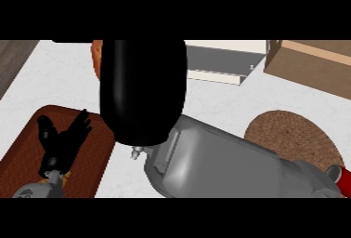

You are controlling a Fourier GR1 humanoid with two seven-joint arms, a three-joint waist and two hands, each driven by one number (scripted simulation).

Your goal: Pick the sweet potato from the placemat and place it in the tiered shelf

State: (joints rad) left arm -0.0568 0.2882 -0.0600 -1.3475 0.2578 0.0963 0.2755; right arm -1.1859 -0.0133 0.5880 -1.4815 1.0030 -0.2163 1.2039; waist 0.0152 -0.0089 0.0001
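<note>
My right hand [142, 93] is raised close to the view as a large black shape, with its grey forearm [226, 162] coming in from the lower right. An orange sliver of the sweet potato [96, 53] peeks out at the hand's upper left edge; the hand curls round it and hides the rest. The round brown woven placemat [295, 132] lies bare at the right. The grey and white tiered shelf [223, 65] stands at the back, partly behind the hand. My left hand [61, 144] rests open at the lower left, fingers up.
A reddish-brown tray [27, 153] lies under my left hand at the lower left. A cardboard box [312, 62] stands at the back right beside the shelf. A dark strip [14, 60] runs along the counter's left edge. Something red [343, 175] shows at the right edge.
</note>
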